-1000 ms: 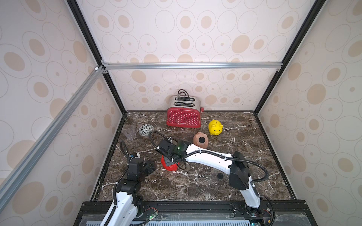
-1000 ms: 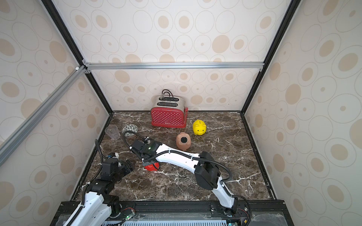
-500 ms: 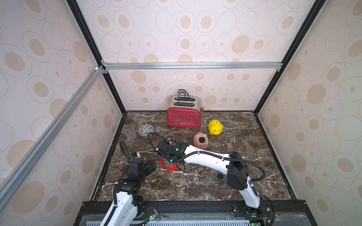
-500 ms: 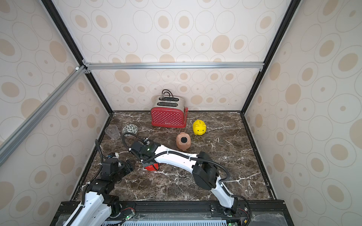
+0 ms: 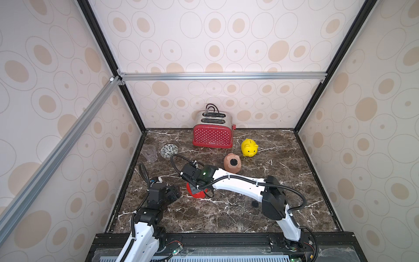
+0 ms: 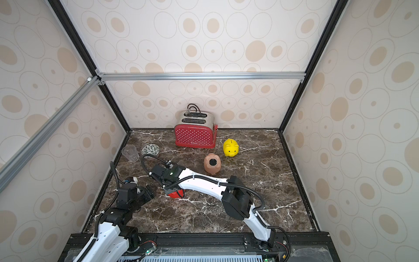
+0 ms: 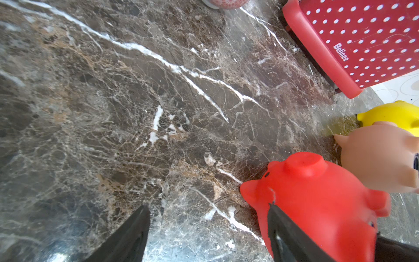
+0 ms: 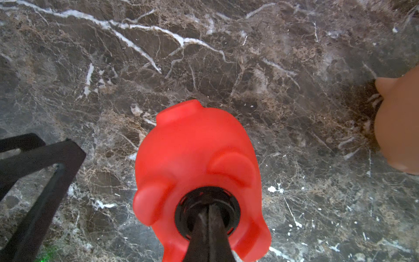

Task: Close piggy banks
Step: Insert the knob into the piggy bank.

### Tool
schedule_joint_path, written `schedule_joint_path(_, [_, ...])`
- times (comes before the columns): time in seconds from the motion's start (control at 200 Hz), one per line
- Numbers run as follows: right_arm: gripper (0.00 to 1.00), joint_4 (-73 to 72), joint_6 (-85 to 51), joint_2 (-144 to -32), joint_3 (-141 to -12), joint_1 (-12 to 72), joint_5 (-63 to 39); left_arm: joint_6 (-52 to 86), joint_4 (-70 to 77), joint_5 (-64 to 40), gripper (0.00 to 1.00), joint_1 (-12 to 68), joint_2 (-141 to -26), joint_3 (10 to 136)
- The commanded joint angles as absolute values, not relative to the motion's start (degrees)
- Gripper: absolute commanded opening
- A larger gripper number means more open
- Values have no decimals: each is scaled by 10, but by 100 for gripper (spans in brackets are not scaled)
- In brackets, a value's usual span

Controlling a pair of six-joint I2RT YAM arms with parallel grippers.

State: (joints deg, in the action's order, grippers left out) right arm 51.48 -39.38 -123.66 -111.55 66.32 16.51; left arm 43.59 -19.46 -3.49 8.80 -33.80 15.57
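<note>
Atop the red pig (image 8: 195, 145), our right jaws press together on its plug (image 8: 183, 215), likely seating it; left jaws apart alongside.

You have your right gripper (image 8: 208, 209), jaws pressed together, tips inside the black-rimmed belly hole (image 8: 181, 212) of the red rounded plastic piggy bank (image 8: 195, 145).

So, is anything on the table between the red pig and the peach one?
No: bare marble table between red pig and peach pig, shown in the right wrist view.
</note>
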Motion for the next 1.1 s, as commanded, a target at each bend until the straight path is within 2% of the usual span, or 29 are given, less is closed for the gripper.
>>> schedule_joint_path(0.0, [0,529,-392,-1240,-1130,668,170,425,-212,-25,81,88,-335,178])
schedule_joint_path(0.13, [0,532,-391,-1223,-1131,668,178,424,-212,-25,82,88,-333,178])
schedule_joint_path(0.436, [14,536,-381,-1208,-1126,666,186,412,-183,-19,82,88,-351,191])
schedule_joint_path(1.097, [16,524,-385,-1223,-1110,663,160,398,-179,-5,82,86,-357,192])
